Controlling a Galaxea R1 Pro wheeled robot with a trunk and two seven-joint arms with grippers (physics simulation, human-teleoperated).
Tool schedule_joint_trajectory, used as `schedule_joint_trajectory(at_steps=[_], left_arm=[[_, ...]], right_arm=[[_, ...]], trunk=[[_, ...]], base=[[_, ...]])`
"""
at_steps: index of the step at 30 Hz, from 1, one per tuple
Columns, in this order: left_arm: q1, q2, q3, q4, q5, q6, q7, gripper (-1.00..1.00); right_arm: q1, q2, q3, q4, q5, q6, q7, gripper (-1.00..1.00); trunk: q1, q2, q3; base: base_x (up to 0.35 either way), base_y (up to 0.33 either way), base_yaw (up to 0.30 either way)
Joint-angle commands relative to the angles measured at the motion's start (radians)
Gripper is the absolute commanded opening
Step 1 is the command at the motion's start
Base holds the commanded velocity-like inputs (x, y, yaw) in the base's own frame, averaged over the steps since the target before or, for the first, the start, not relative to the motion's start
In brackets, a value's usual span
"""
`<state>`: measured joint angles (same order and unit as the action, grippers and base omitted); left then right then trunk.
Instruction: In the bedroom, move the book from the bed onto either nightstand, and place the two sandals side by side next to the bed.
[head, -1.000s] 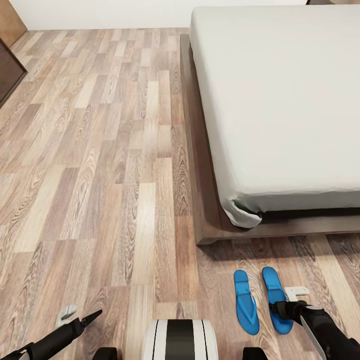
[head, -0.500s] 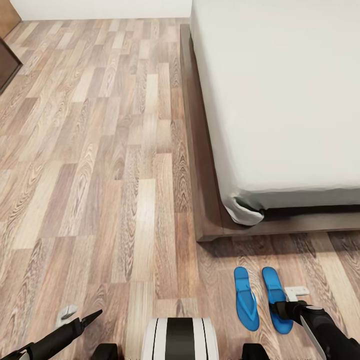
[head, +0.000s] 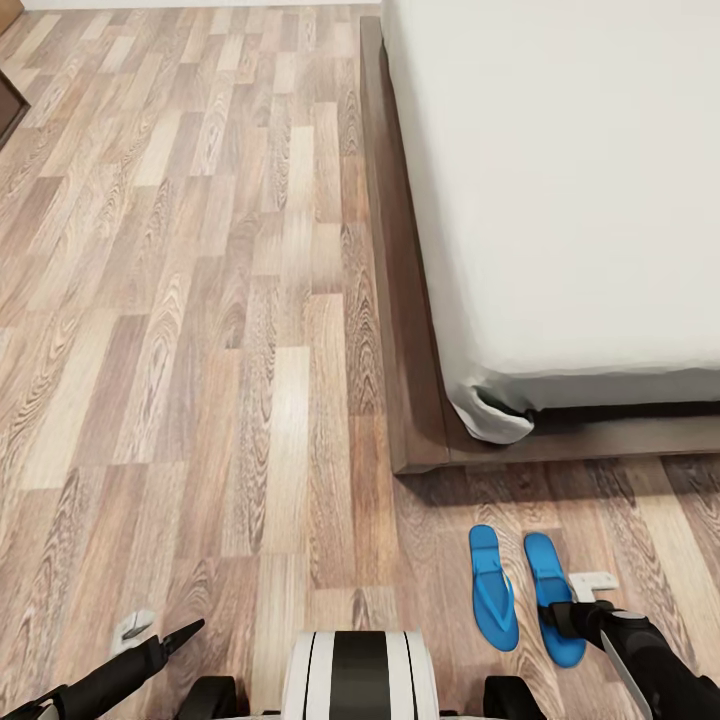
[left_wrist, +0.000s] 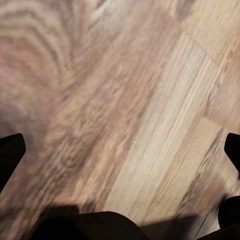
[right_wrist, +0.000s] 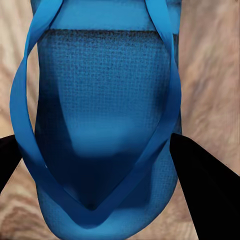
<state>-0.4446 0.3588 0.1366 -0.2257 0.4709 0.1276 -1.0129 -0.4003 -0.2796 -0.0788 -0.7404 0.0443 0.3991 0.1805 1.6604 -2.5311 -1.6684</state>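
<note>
Two blue sandals lie side by side on the wood-plank floor (head: 200, 300), just off the foot corner of the bed (head: 560, 200), parallel to each other with a thin strip of floor between them. The left sandal (head: 493, 588) is in full sight; the right sandal (head: 553, 590) has part of its strap covered by the right gripper. The bed's pale mattress hangs over the dark wooden frame (head: 420, 440), and a loose fold of sheet droops at the corner nearest the sandals.

The right gripper (head: 585, 595) sits low over the right sandal. In the right wrist view the sandal's sole and V-shaped strap (right_wrist: 100, 150) lie between the two dark fingertips (right_wrist: 200, 185), which are closed in on either side of it and grip it.

The left gripper (head: 160, 628) hovers above bare floor well away from the bed. In the left wrist view its fingers (left_wrist: 10, 155) sit at the far edges of the picture, spread wide, with blurred planks between them.

Against the pictures of a second and half a second ago, the whole head view has slid: the wall and the dark furniture at the far left have nearly gone, and the bed reaches the top edge. This is the camera tilting down. The right sandal and both arms keep the same places, but the left sandal has slid up with the floor.
</note>
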Motion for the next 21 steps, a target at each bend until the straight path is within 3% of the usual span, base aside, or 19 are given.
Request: schedule_joint_trajectory(at_steps=[1,9,21], left_arm=[[0.0,0.0,0.001,0.0,0.005,0.011,-0.004,1.0],[0.0,0.0,0.001,0.0,0.005,0.011,-0.004,1.0],[0.0,0.0,0.001,0.0,0.005,0.011,-0.004,1.0]], right_arm=[[0.0,0.0,-0.004,-0.004,0.004,0.004,0.007,-1.0],[0.001,0.0,-0.006,-0.007,-0.001,-0.084,0.008,-1.0],[0.001,-0.001,-0.007,-0.008,-0.001,-0.104,0.012,-1.0]], trunk=[[0.0,0.0,-0.001],[0.0,0.0,-0.001],[0.0,0.0,-0.001]], base=[[0.0,0.0,0.0],[0.0,0.0,0.0],[0.0,0.0,0.0]])
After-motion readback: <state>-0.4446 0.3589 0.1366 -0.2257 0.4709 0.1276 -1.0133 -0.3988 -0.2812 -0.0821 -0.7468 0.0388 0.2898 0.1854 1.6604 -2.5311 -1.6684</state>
